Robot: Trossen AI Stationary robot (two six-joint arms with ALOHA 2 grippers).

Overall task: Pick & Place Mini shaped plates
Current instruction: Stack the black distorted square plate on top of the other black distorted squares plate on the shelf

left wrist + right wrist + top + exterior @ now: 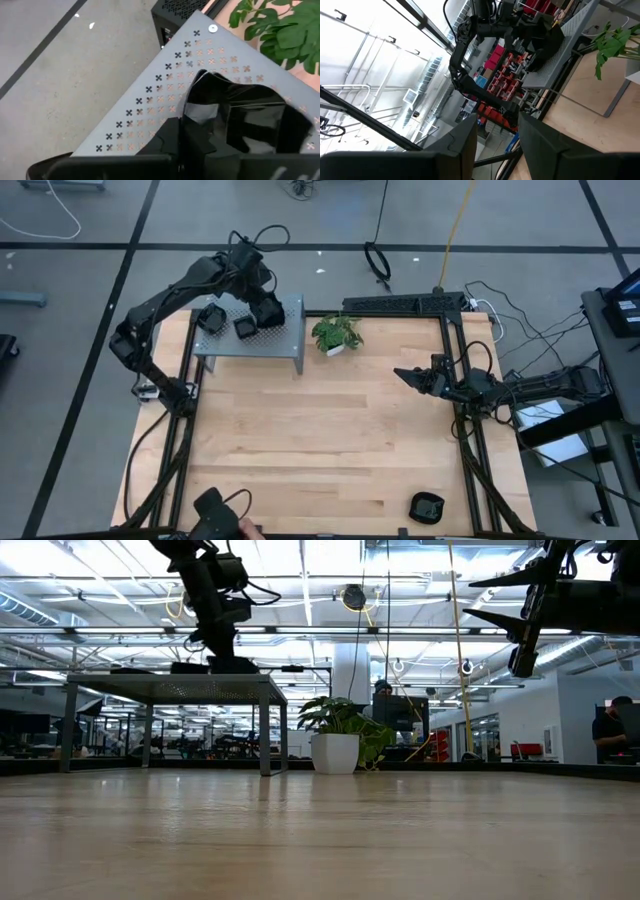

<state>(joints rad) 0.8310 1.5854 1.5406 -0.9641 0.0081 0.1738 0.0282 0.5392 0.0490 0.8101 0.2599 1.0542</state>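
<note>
a: while the right arm waits out at the table's right edge, where is the left gripper (pixel 262 308)?

b: it sits over the grey perforated shelf (pixel 285 340) at the back left of the wooden table (pixel 320 450). the left arm reaches in from the left side and bends down onto the shelf top.

a: is it holding anything?

b: the left wrist view shows a glossy black plate (pixel 245 120) lying on the shelf's cross-punched surface, right in front of the fingers (pixel 167 142). the dark fingers sit against its near edge, but whether they are clamped on it or merely beside it cannot be told.

a: are there other plates?

b: yes. from above, two more dark plates rest on the shelf: one near its left end (pixel 210 318) and another just beside it (pixel 245 328), close to the gripper. a further plate (pixel 427 506) lies well apart, near the front right corner of the table.

a: and the right gripper (pixel 407 375)?

b: it hangs above the table by the right rail, pointing inward, fingers spread and holding nothing. its own wrist view shows the two fingers (pixel 465 145) parted with the room visible between them.

a: what else is on the table?

b: a small green potted plant (pixel 336 335) stands just beside the shelf's right end, upright in a white pot. a black object (pixel 210 508) shows at the front edge.
</note>
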